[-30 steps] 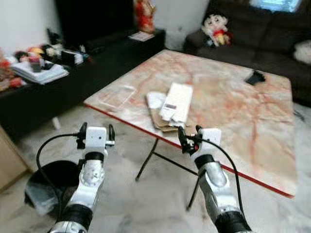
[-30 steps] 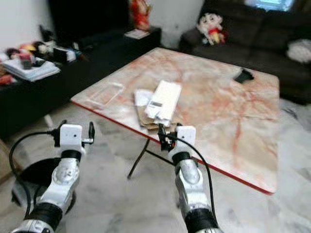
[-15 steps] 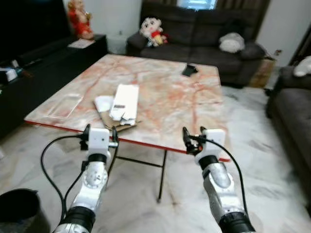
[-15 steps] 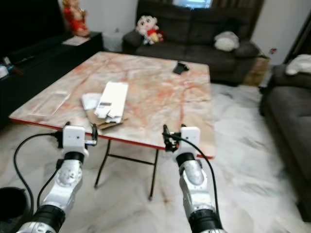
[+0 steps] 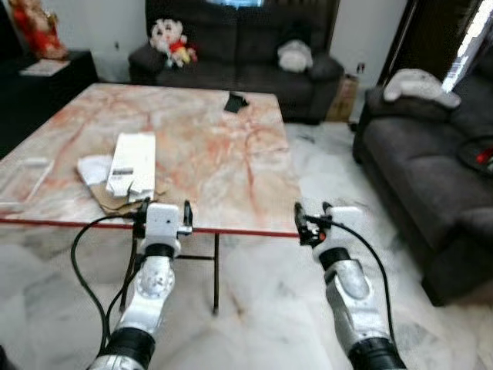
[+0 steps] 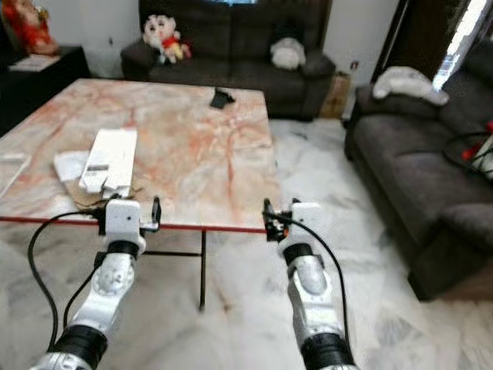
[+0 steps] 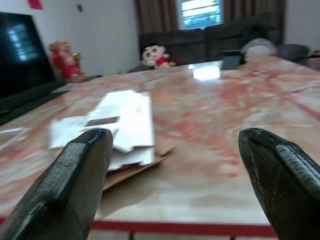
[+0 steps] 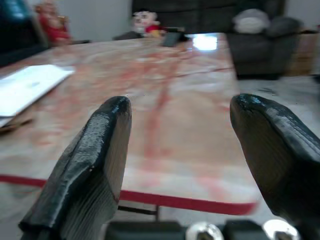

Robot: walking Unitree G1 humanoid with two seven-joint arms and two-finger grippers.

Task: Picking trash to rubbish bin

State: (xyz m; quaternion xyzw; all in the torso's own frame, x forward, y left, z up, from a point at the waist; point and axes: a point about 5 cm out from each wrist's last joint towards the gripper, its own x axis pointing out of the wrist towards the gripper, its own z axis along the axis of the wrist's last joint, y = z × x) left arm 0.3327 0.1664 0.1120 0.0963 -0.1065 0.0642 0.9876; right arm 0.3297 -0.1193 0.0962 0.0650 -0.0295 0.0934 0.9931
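Observation:
On the marble table (image 5: 231,162) lies the trash: a flat white packet (image 5: 132,163), a crumpled white paper (image 5: 94,168) beside it, and brown cardboard (image 5: 115,202) under both, near the red front edge. My left gripper (image 5: 163,213) is held open just in front of that edge, level with the cardboard, and the left wrist view looks across the tabletop at the white packet (image 7: 125,120). My right gripper (image 5: 312,222) is open too, off the table's near right corner, with nothing between its fingers (image 8: 100,165).
A small black object (image 5: 236,101) lies at the table's far side and a clear plastic sheet (image 5: 23,171) at its left end. Dark sofas stand behind (image 5: 231,46) and to the right (image 5: 431,169). Folding table legs (image 5: 216,270) stand on the marble floor.
The camera has swung to the right: the table has slid leftwards in the picture and the right-hand sofa has come into view. Both grippers stay open and empty in front of me.

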